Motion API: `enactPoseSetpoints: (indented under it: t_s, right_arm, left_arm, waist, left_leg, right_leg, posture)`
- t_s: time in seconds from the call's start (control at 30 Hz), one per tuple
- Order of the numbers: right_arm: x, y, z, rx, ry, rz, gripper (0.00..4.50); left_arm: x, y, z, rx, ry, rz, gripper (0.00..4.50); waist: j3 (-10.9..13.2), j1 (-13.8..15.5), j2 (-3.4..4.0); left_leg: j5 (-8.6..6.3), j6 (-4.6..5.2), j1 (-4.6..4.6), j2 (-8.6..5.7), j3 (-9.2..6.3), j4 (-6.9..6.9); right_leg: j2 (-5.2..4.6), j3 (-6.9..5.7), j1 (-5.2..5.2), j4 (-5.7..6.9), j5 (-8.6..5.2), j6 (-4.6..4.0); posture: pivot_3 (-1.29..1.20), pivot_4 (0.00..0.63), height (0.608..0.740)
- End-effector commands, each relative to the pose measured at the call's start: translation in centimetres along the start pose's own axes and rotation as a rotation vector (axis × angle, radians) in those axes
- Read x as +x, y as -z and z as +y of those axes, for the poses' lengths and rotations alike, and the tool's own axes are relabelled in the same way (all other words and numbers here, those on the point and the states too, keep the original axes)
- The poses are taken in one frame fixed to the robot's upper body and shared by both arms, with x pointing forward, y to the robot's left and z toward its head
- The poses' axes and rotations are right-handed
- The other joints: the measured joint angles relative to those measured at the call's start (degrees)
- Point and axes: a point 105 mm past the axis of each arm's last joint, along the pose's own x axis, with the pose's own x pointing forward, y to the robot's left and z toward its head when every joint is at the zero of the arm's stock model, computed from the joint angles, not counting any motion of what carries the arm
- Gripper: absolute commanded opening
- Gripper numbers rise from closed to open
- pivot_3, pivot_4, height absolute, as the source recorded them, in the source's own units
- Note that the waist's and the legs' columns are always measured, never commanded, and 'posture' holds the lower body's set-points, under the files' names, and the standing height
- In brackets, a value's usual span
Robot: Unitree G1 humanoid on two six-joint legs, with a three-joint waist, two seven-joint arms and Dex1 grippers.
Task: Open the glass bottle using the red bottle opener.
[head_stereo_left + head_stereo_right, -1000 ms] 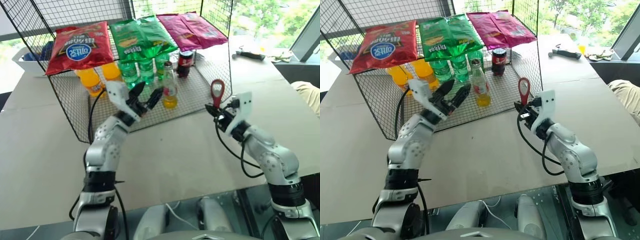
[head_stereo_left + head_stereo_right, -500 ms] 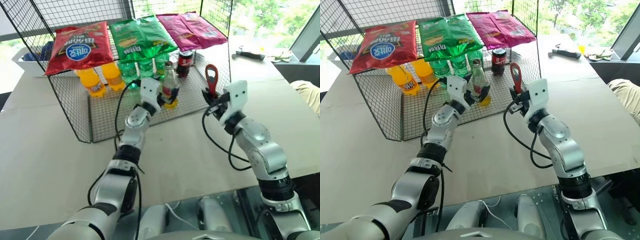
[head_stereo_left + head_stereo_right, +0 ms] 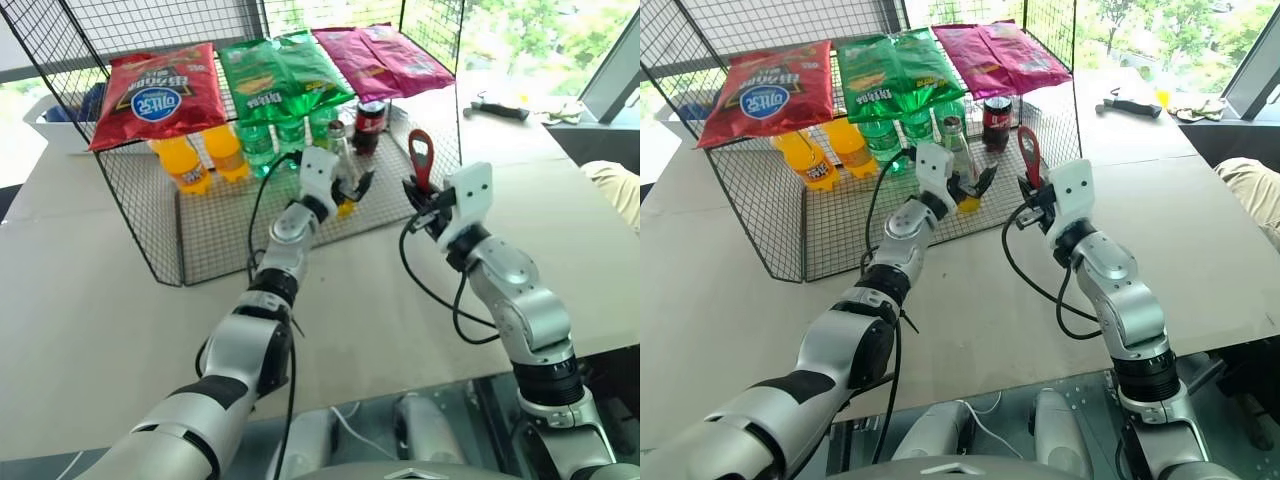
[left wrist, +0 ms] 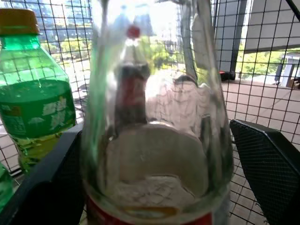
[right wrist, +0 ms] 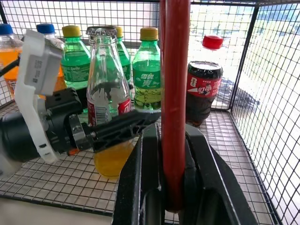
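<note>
The glass bottle (image 5: 107,101) stands upright on the mesh floor of the wire cage (image 3: 140,215), its crimped cap on, beyond the red bottle opener (image 5: 174,93) and off to its left-arm side, with the cap about level with the opener's head. The left gripper (image 3: 968,186) has its fingers spread wide on either side of the bottle's body, one finger (image 4: 44,183) and the other (image 4: 269,164) flanking the glass without visibly pressing it, so the bottle is bracketed, not yet clamped. The right gripper (image 5: 164,154) is closed tight on the opener's handle, holding it nearly upright with the loop head up, apart from the bottle. Just behind the bottle, farther from the opener, stand green plastic bottles (image 5: 146,70) and a dark cola bottle (image 5: 202,82); orange ones (image 3: 185,160) are well off to the side. The risk, as I judge it: if the fingers close off-centre or loosely, the bottle could tip into its neighbours or twist when the opener levers the cap. The cage wall (image 5: 267,93) beside the opener could also foul its approach.
</note>
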Motion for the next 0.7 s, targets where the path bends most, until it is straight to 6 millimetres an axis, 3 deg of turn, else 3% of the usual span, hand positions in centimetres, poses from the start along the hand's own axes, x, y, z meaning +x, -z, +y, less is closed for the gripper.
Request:
enactPoseSetpoints:
  t_s: [0.03,0.07,0.1,0.27,0.4,0.57,0.7]
  right_arm:
    - [-0.2,-1.7,0.2,-0.024,-0.007,-0.062,0.0]
    - [-0.2,-1.7,0.3,-0.025,-0.008,-0.063,0.0]
    - [-0.2,-1.7,0.3,-0.025,-0.01,-0.063,0.0]
    - [0.0,-1.6,0.5,-0.024,-0.018,-0.062,0.0]
    - [0.2,-1.6,0.5,-0.026,-0.021,-0.063,0.0]
    - [0.3,-1.8,0.2,-0.039,-0.011,-0.071,0.0]
    - [0.4,-2.1,0.0,-0.042,-0.004,-0.082,0.0]
  left_arm:
    - [0.2,-1.2,0.7,-0.014,-0.013,-0.035,3.29]
    - [0.2,-1.2,0.8,-0.012,-0.015,-0.037,2.81]
    - [0.1,-1.3,1.0,-0.01,-0.018,-0.041,2.72]
    - [-0.7,-2.0,1.1,0.03,0.015,-0.071,2.73]
    - [-1.8,-3.8,0.3,0.051,0.077,-0.115,2.73]
    - [-4.5,-6.9,-1.5,0.005,0.202,-0.123,2.73]
    - [-6.7,-7.7,-2.7,-0.01,0.294,-0.05,2.73]
  waist:
    - [0.0,0.02,0.0]
    - [0.0,0.02,0.0]
    - [0.0,0.01,0.0]
    - [0.0,-0.13,0.0]
    - [0.0,-0.64,0.0]
    - [0.0,-1.22,0.01]
    - [-0.01,-1.31,0.02]
  left_leg:
    - [0.0,0.0,0.0,0.0,0.0,0.0]
    - [0.0,0.0,0.0,0.0,0.0,0.01]
    - [0.0,0.0,0.0,0.0,-0.01,0.02]
    - [0.0,0.0,0.0,0.0,-0.01,0.02]
    - [0.0,0.0,-0.02,0.02,-0.01,-0.01]
    - [0.0,0.0,-0.07,0.15,-0.04,-0.01]
    - [0.0,-0.01,-0.04,0.17,-0.03,0.03]
  right_leg:
    - [0.0,0.0,0.0,0.0,0.0,0.0]
    - [0.0,0.0,0.0,0.0,0.0,0.0]
    - [0.0,0.0,0.0,0.01,0.0,0.0]
    - [0.0,0.0,0.0,0.01,0.0,0.0]
    - [0.0,0.02,-0.04,0.01,0.0,0.0]
    - [-0.03,0.03,-0.06,0.01,0.0,0.0]
    - [-0.01,0.03,-0.05,0.06,0.0,0.0]
  posture:
    - [0.0,0.15,0.74]
    - [0.0,0.15,0.74]
    - [0.0,0.15,0.74]
    - [0.0,0.15,0.74]
    - [0.0,0.15,0.74]
    - [0.0,0.15,0.74]
    - [0.0,0.15,0.74]
